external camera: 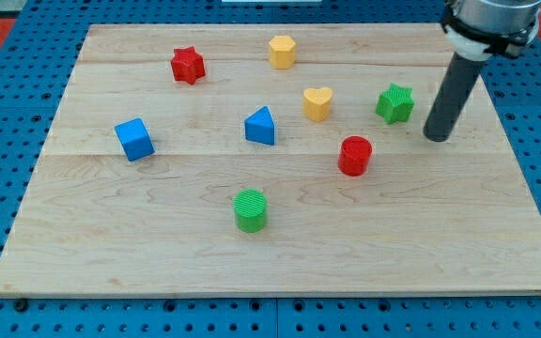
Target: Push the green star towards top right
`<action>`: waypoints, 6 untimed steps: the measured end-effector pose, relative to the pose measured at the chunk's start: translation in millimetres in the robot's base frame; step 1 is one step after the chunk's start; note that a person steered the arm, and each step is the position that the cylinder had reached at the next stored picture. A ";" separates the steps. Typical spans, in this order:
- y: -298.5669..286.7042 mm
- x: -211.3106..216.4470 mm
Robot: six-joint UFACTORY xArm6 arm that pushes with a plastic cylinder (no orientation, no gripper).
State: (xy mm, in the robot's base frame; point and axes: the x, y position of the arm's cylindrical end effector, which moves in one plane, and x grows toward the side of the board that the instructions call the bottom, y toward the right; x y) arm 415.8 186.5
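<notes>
- The blue cube (134, 139) sits at the view's left of the table (158, 253), well apart from everything the task concerns.
- The red star (187, 65) lies near the view's top left; the green cylinder (250, 209) stands lower, toward the view's bottom centre.
- The blue triangular block (261, 126) is mid-table, with the yellow hexagon-like block (282, 51) above it near the top edge.
- The yellow heart (317, 102) lies just left of the green star; the red cylinder (354, 156) sits below and between them.
- The green star (395, 103) rests in the right half of the table, upper part, with free wood toward the top right corner.
- My tip (436, 137) stands near the star, to its right and slightly below, not touching it.
- That is the wrong side, I judge: a push to the top right needs my tip at the star's lower left, so it must go round first.
- There is no gripper to open or close, only the bare rod.
- The wood is smooth and flat, ringed by blue pegboard (7, 113).
</notes>
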 end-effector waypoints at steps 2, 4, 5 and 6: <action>-28.9 -75.4; -21.4 -66.0; -59.2 -80.1; -66.3 -110.1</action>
